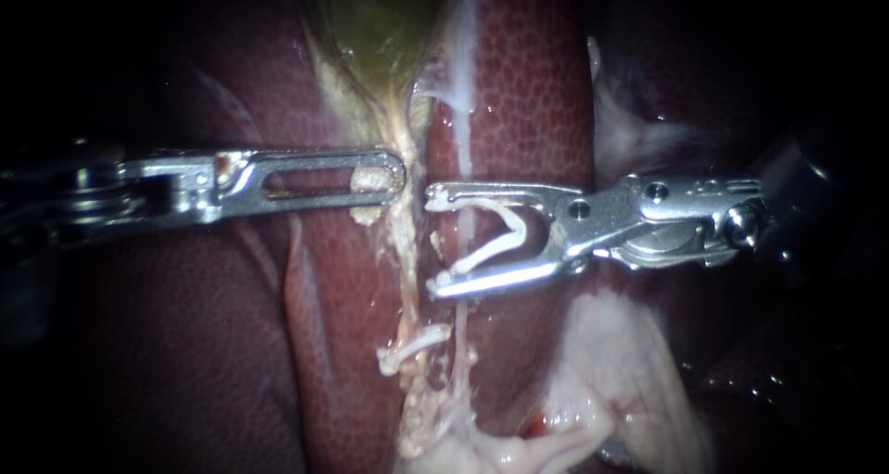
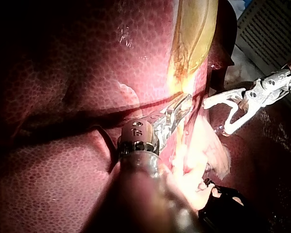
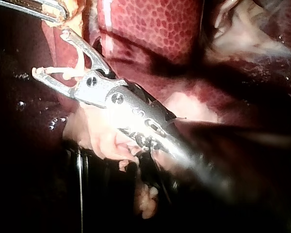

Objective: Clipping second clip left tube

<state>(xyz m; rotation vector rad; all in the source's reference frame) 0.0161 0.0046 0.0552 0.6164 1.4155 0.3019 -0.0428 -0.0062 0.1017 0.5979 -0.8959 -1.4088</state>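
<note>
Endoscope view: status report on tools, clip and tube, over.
Left tool shut on pale tissue below gallbladder. Right tool holds open clip beside tube, not yet around it. Lower clip on tube. Nothing between.

The dark red-brown liver (image 1: 528, 94) shows a fine cobbled pattern of small darker cells edged by paler lines, and the glossy gallbladder (image 1: 380, 20) is olive yellow-green. The thin cream-tan tube (image 1: 405, 243) is flecked with yellowish shreds and bears a short white clip (image 1: 412, 349). A white V-shaped plastic clip (image 1: 495, 238) shows against the shiny silver metal right instrument (image 1: 433, 243). The slender left instrument (image 1: 394, 173) is the same bright silver, and a soft fold of tissue (image 1: 620, 372) is pale pinkish-white with a small bright red spot at its edge.
</note>
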